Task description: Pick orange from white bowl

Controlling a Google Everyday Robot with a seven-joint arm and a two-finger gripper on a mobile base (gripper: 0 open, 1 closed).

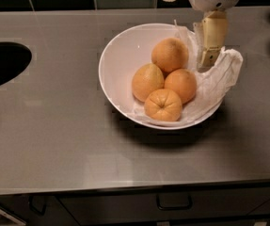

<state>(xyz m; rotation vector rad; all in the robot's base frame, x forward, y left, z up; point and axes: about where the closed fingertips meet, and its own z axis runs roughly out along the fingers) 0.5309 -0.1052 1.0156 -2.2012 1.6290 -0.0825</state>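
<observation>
Now the gripper (209, 60) hangs just inside the rim of the white bowl (107, 74) — open.
The orange (170, 54) sits at the back, just beside it; dropping here could snag the crumpled liner (224, 74) — or roll the orange away.

We see grey worktop (54, 140) across frame | white bowl (118, 55) standing on it, centre-right | dark oval opening (3, 62) at left edge | end effector (206, 62) above bowl's right side
</observation>
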